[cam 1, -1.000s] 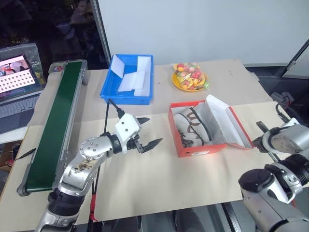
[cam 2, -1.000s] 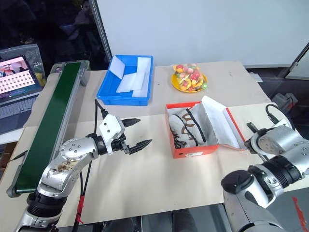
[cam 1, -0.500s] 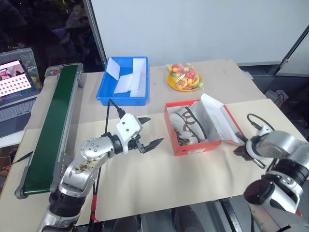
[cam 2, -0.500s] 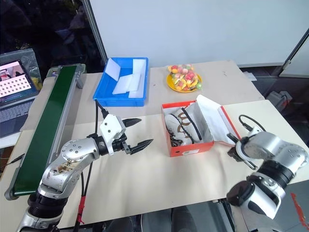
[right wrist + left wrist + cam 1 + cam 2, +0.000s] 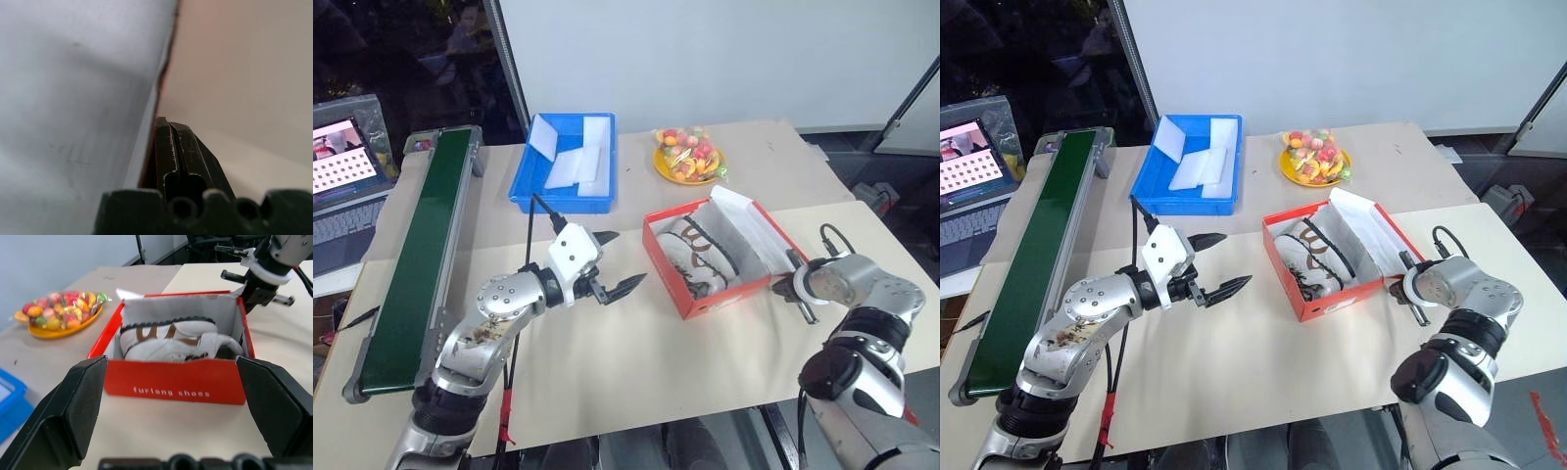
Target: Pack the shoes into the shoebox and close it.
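The red shoebox (image 5: pixel 724 294) stands open on the table, right of centre. Both white shoes (image 5: pixel 695 255) with brown markings lie inside it. Its lid (image 5: pixel 751 231) rises tilted from the box's right side, white inner face showing. My right gripper (image 5: pixel 782 288) is shut, its tips against the lid's outer edge low at the box's right; in the right wrist view the shut fingers (image 5: pixel 177 147) press beside the lid (image 5: pixel 73 98). My left gripper (image 5: pixel 625 258) hangs open, holding nothing, a short way left of the box, and its wrist view looks straight at the shoebox (image 5: pixel 176 387).
A blue bin (image 5: pixel 533 191) with white foam pieces sits behind my left gripper. Behind the box there is a yellow plate of bagged sweets (image 5: pixel 685 157). A green conveyor (image 5: pixel 416 255) runs along the left side, with a laptop (image 5: pixel 342 166) beyond it.
My right gripper has swung in and down to the lid's outer edge, and the lid now stands more upright. The left gripper has stayed in place, open.
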{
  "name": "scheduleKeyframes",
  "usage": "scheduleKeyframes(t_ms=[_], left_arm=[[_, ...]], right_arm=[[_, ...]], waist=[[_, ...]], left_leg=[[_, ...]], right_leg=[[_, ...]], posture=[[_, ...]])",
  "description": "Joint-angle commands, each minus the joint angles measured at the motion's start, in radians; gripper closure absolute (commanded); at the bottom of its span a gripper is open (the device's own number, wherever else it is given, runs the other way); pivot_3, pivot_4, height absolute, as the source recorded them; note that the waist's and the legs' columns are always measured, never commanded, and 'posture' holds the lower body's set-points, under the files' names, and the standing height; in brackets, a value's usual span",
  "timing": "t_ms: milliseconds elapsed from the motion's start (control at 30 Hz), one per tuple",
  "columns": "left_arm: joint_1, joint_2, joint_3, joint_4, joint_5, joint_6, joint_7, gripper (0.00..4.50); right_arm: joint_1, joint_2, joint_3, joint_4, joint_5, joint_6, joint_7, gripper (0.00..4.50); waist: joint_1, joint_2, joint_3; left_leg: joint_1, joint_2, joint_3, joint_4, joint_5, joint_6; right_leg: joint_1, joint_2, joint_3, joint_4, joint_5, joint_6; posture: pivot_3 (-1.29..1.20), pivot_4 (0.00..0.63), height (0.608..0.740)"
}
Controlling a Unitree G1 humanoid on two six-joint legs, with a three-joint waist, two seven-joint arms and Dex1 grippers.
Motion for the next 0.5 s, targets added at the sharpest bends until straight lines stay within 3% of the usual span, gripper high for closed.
scheduleKeyframes(t_ms=[33,233,500], left_arm=[[-0.028,0.008,0.018,-0.005,0.000,-0.011,0.001,0.00],[-0.068,0.022,0.015,0.036,0.001,-0.029,-0.026,0.00],[-0.106,0.014,0.000,0.072,0.005,-0.046,-0.046,0.00]], right_arm=[[0.006,0.068,-0.027,-0.122,0.070,-0.114,0.074,4.47],[0.000,0.160,0.024,-0.202,0.130,-0.236,0.284,4.47],[0.130,0.085,0.378,-0.424,0.018,-0.203,0.732,4.47]], waist=[[-0.003,0.000,0.000],[-0.002,0.001,0.001],[-0.002,0.002,0.001]], left_leg=[[0.000,0.000,0.000,0.000,0.000,0.000],[0.000,0.000,0.000,0.000,0.000,0.000],[0.000,0.000,0.000,0.000,-0.001,0.001]], right_leg=[[0.000,0.000,0.000,0.000,0.000,0.000],[-0.002,0.000,0.000,0.002,0.000,0.000],[-0.003,0.000,0.000,0.002,0.000,0.000]], posture=[[0.00,0.150,0.740],[0.00,0.150,0.740],[0.00,0.150,0.740]])
